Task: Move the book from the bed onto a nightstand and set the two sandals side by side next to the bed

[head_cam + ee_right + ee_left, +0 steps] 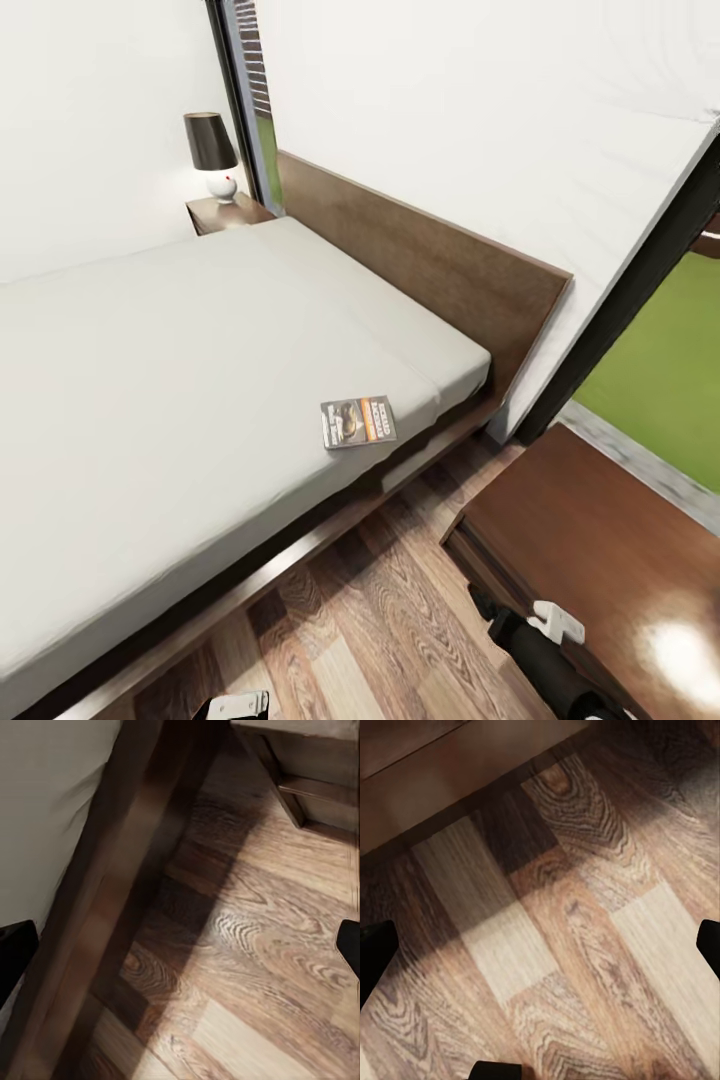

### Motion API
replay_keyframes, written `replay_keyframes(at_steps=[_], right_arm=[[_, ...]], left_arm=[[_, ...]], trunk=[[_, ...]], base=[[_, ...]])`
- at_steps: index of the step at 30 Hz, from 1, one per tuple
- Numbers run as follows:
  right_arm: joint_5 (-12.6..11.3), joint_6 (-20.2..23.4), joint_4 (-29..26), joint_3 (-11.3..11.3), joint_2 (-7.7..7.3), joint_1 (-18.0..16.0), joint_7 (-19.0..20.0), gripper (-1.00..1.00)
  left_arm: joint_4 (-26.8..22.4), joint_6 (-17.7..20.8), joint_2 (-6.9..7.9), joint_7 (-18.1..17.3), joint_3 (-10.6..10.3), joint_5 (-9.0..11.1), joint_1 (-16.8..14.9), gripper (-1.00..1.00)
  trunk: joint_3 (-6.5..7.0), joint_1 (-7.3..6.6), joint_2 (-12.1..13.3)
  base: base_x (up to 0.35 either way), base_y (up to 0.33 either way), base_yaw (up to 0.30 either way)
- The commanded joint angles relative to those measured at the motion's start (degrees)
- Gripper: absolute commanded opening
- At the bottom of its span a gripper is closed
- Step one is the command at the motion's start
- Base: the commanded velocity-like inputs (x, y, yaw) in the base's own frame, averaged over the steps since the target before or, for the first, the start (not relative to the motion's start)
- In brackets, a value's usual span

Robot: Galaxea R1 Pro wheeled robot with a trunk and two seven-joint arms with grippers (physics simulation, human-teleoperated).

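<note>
The book (358,421), dark grey with an orange band, lies flat on the pale grey mattress of the bed (170,350), close to its near edge and towards the headboard end. A dark wooden nightstand (590,540) stands right of the bed, just beside my right arm (545,632). My left arm (238,705) shows at the bottom edge. My left gripper (540,952) hangs open over bare plank floor. My right gripper (180,949) is open too, above the floor beside the bed's wooden frame (127,870). The sandals are out of view.
A second nightstand (225,212) with a dark-shaded lamp (211,150) stands at the bed's far side. The headboard (420,250) runs along the white wall. A dark-framed window (650,360) opens onto grass at the right. A strip of wood floor (400,610) lies between bed and near nightstand.
</note>
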Motion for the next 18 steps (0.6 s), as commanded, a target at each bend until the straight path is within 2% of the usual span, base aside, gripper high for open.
replay_keyframes(at_steps=[1, 3, 7, 9, 18], right_arm=[[-0.97, 0.49, -0.07, -1.04, 0.07, 0.00, 0.16, 1.00], [-2.62, 0.70, -0.08, -2.76, 0.06, -0.01, 0.06, 1.00], [-6.44, 0.96, 0.10, -5.58, -0.10, -0.03, -0.35, 1.00], [-9.68, 1.07, 0.33, -7.14, -0.22, -0.01, -1.62, 1.00], [-12.44, 1.11, 0.18, -8.04, -0.90, 0.00, -1.98, 1.00]], left_arm=[[0.04, -0.24, 0.06, 0.48, -0.47, 0.35, -0.06, 1.00], [0.04, -0.25, 0.05, 0.48, -0.46, 0.33, -0.06, 1.00], [0.03, -0.25, 0.05, 0.47, -0.44, 0.34, -0.06, 1.00], [0.03, -0.31, 0.05, 0.64, -0.46, 0.34, -0.06, 1.00], [-0.11, -0.41, 0.05, 0.80, -0.47, 0.27, -0.06, 1.00]], trunk=[[0.07, 0.00, -0.01], [0.26, 0.00, -0.01], [-0.08, 0.88, -1.62], [-0.25, 1.32, -2.42], [-1.01, 3.29, -6.03]], base=[[0.000, 0.000, 0.000], [0.000, 0.000, 0.000], [0.000, 0.000, 0.000], [0.000, 0.000, 0.000], [0.000, 0.000, 0.000]])
